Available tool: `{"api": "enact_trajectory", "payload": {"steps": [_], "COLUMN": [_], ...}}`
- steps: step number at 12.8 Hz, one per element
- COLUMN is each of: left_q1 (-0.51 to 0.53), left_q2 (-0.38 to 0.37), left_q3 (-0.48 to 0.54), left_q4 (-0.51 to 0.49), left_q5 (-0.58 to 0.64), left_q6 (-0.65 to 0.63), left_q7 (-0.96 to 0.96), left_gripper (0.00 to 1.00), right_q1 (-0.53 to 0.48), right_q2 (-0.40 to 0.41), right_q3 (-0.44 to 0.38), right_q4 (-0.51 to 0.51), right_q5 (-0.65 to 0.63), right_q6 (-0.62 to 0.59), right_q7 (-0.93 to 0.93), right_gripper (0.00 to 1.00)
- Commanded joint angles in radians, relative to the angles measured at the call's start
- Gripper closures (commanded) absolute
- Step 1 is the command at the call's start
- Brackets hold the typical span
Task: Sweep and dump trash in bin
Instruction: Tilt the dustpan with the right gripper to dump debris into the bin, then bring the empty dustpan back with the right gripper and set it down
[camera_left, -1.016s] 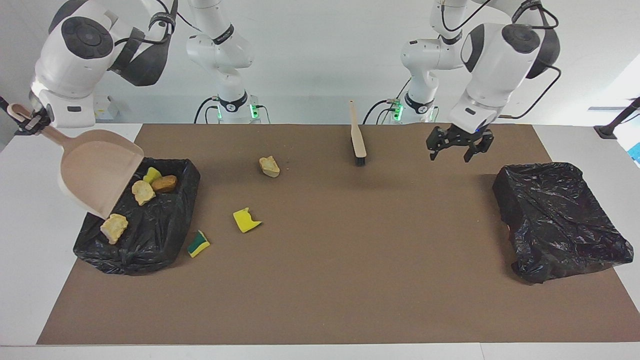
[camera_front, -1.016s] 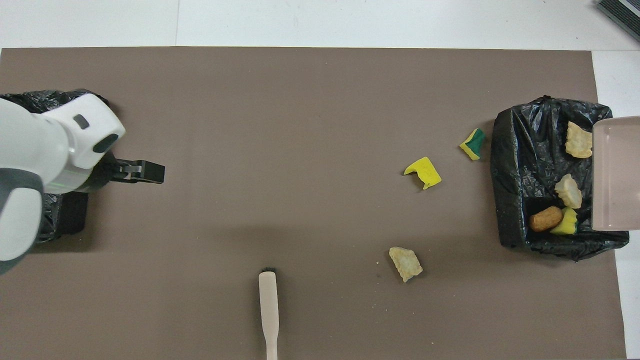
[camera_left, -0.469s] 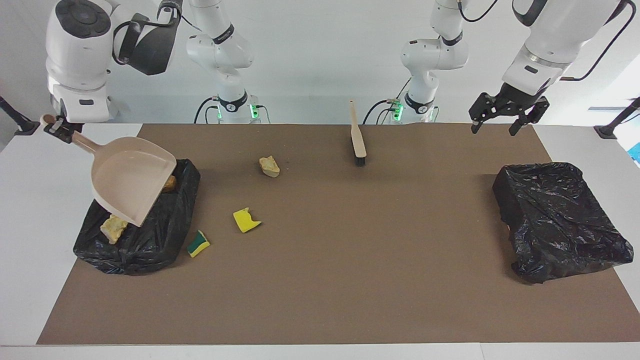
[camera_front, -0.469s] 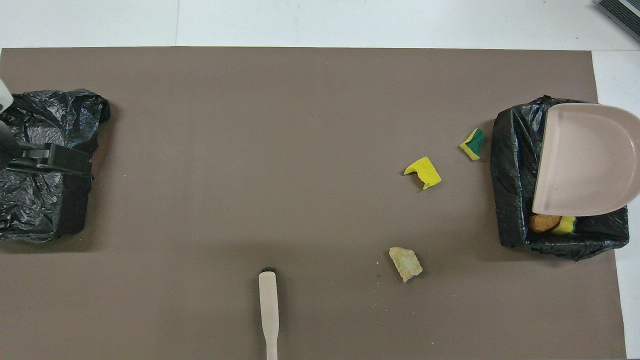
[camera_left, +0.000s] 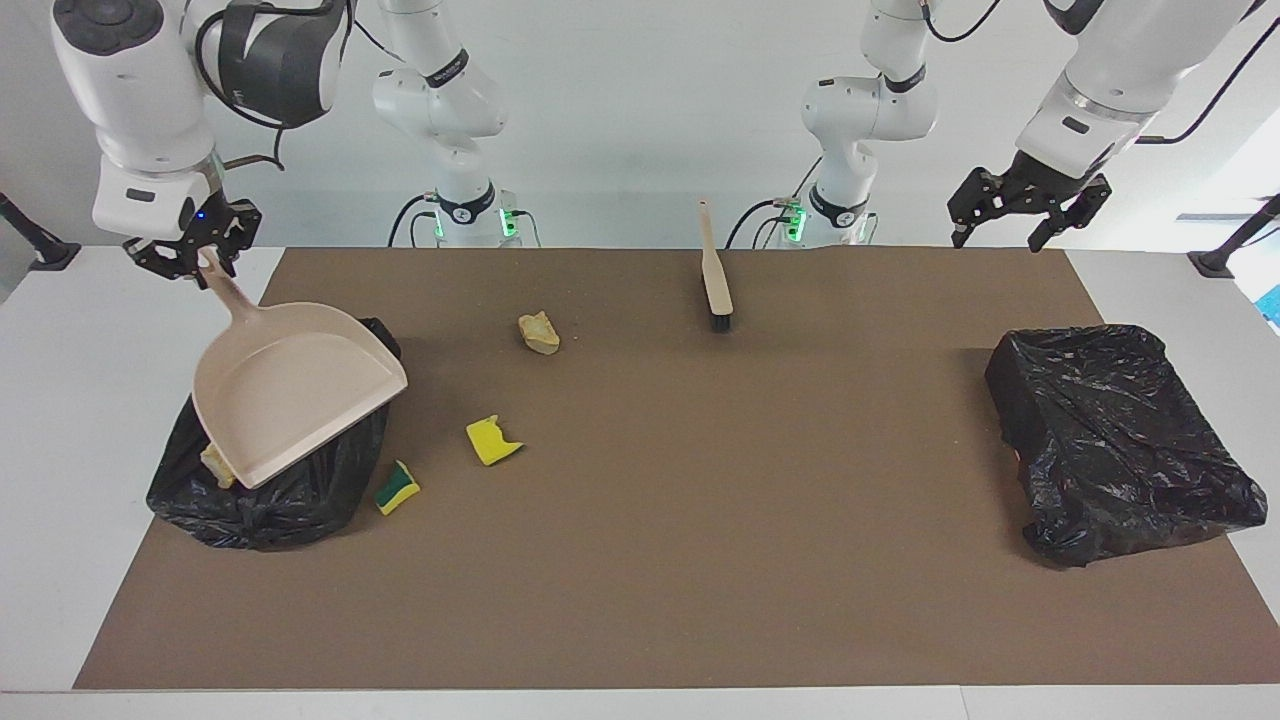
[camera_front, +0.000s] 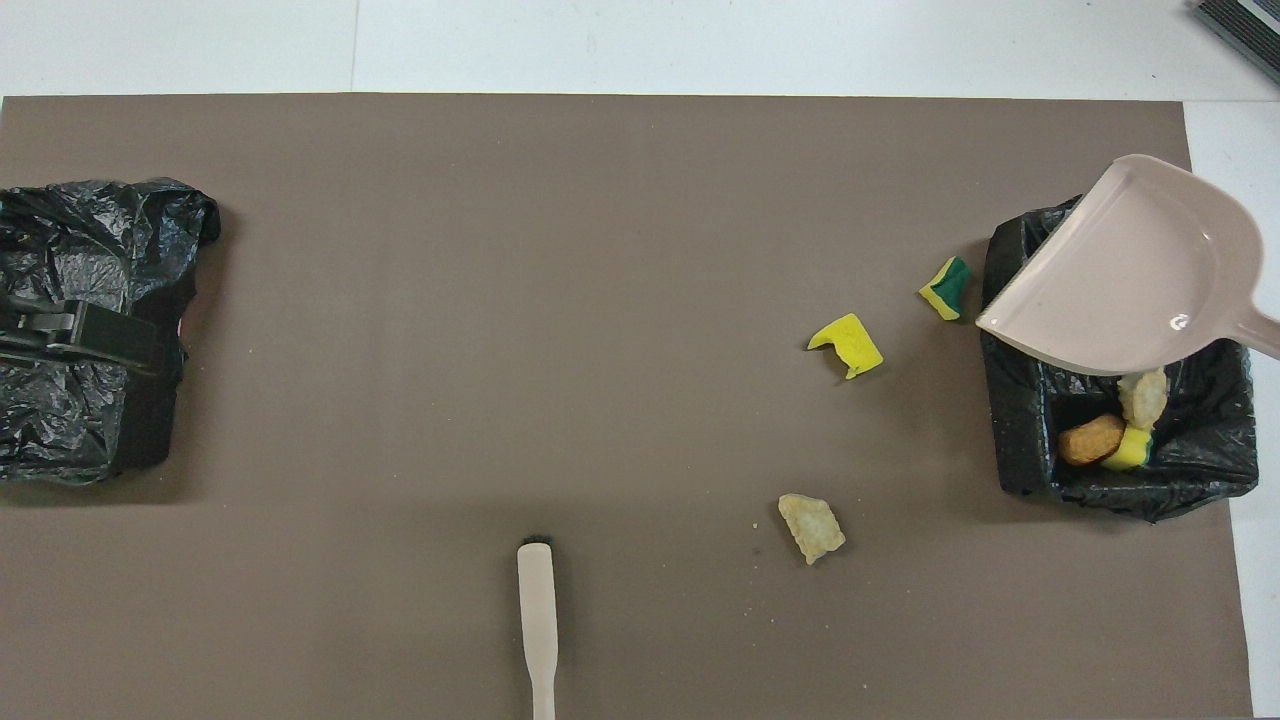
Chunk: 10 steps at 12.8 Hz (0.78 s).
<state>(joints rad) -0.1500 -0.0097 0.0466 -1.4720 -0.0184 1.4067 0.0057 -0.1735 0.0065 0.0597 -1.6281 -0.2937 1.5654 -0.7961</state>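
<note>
Facing view: we note right gripper (camera_left: 205, 262) pinching dustpan (camera_left: 297, 398) handle over bin (camera_left: 262, 505), three trash chunks (camera_left: 494, 440) lying beside; left gripper (camera_left: 1022, 200) spread.

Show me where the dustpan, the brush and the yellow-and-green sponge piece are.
dustpan (camera_left: 290, 400): facing view, middle of its pan.
brush (camera_left: 715, 275): facing view, its handle.
yellow-and-green sponge piece (camera_front: 946, 288): overhead view, its middle.
</note>
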Motion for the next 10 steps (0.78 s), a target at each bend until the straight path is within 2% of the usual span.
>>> {"api": "enact_trajectory", "payload": {"steps": [1, 5, 10], "left_q1": [-0.014, -0.011, -0.010], "left_q2": [-0.006, -0.018, -0.019], "left_q3": [0.022, 0.029, 0.027], "left_q4": [0.016, 0.001, 0.001], "left_q5": [0.023, 0.023, 0.023], "left_q6": [-0.025, 0.012, 0.008], "left_q7": [0.010, 0.000, -0.004], "left_gripper": [0.00, 0.00, 0.00], "right_q1": [0.041, 0.178, 0.353], "right_q2": [-0.045, -0.019, 0.070], "right_q3": [0.006, 0.006, 0.006], "right_q4": [-0.051, -0.058, -0.049], "right_q5": [0.099, 0.209, 0.274], "right_q6": [-0.018, 0.005, 0.148], "right_q7": [0.249, 0.600, 0.895], "right_gripper": [1.00, 1.00, 1.00]}}
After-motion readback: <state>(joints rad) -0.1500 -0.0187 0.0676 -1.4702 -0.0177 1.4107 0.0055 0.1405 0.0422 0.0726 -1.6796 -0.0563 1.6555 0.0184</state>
